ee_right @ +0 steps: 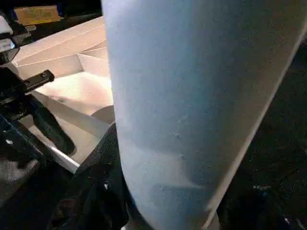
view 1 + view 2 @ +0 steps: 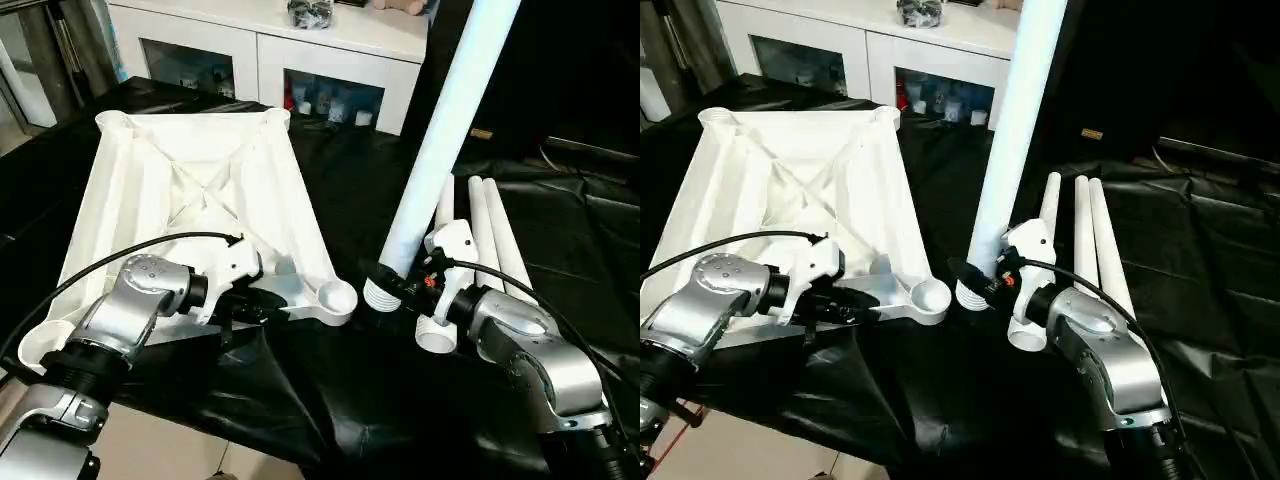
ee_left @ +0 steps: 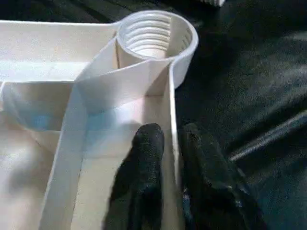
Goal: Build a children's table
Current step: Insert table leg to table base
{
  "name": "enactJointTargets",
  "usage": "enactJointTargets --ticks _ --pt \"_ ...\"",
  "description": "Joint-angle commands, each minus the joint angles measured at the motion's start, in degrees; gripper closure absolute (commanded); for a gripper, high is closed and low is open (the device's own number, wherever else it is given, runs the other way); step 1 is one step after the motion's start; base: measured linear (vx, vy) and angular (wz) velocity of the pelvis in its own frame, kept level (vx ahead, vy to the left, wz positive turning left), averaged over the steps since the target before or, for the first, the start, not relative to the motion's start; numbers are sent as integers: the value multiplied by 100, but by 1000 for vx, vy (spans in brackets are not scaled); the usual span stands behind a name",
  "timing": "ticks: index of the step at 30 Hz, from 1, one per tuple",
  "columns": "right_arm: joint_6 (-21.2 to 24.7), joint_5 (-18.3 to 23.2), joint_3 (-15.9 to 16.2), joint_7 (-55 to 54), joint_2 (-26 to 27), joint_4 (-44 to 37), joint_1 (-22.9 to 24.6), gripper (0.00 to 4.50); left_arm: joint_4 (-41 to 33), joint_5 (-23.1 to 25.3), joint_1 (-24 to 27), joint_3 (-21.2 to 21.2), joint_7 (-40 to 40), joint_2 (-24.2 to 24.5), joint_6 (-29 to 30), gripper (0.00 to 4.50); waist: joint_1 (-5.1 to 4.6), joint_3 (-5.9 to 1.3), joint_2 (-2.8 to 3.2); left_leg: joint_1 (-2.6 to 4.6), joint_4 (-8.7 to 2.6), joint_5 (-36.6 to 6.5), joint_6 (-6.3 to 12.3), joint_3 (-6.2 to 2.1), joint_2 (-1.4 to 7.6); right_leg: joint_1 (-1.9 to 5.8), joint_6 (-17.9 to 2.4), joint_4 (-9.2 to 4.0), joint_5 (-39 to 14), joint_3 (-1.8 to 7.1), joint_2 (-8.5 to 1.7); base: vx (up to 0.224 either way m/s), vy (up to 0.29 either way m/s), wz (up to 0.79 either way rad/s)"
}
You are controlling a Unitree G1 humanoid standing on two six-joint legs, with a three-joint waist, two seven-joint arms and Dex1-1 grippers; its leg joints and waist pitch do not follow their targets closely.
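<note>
Tabletop point(image 2: 200, 190) is lying ribbed side up on the black-draped surface point(image 2: 330, 390), and everything below is placed relative to it. Nearest the robot, the left gripper point(image 3: 169, 158) reaches in level from the side, its jaws pinching the tabletop's near rim wall just behind the corner socket point(image 2: 338, 297). The left wrist view shows one finger inside the wall, one outside, plus the threads in that socket. Just beside that same corner, the right gripper point(image 2: 392, 280) has its jaws clamped on a leg point(image 2: 440, 140), held upright and leaning, ribbed end down by the surface. Three spare legs point(image 2: 490, 240) lie beyond. A white cabinet point(image 2: 300, 50) stands past the tabletop's far edge.
</note>
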Motion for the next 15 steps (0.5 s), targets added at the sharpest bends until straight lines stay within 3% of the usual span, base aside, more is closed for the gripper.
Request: enactJointTargets --ticks 1,8,9,12,15 --pt "-7 -3 5 34 -42 47 -150 259 191 289 84 -197 48 83 38 406 13 -337 81 12 -426 -616 -82 13 162 272 -1191 -440 -338 224 -403 0 0 0" --pt "-42 60 68 203 50 312 -391 259 229 433 51 -273 59 127 -52 445 -2 -336 97 23 -425 -695 -84 18 165 246 -1224 -451 -433 225 -403 0 0 0" --pt "-31 127 107 355 88 475 -505 259 232 402 38 -229 44 99 -25 445 -1 -339 69 15 -425 -692 -73 17 166 256 -1225 -444 -442 224 -403 0 0 0" --pt "75 305 155 631 163 697 -649 259 199 442 33 -259 42 58 -28 448 -1 -341 81 13 -428 -701 -52 13 173 247 -1267 -442 -449 219 -415 0 0 0" --pt "-2 316 174 711 296 1038 -811 259 140 357 -8 -211 130 -145 -35 450 17 -345 36 0 -424 -586 -17 17 174 259 -1274 -433 -400 217 -427 0 0 0"
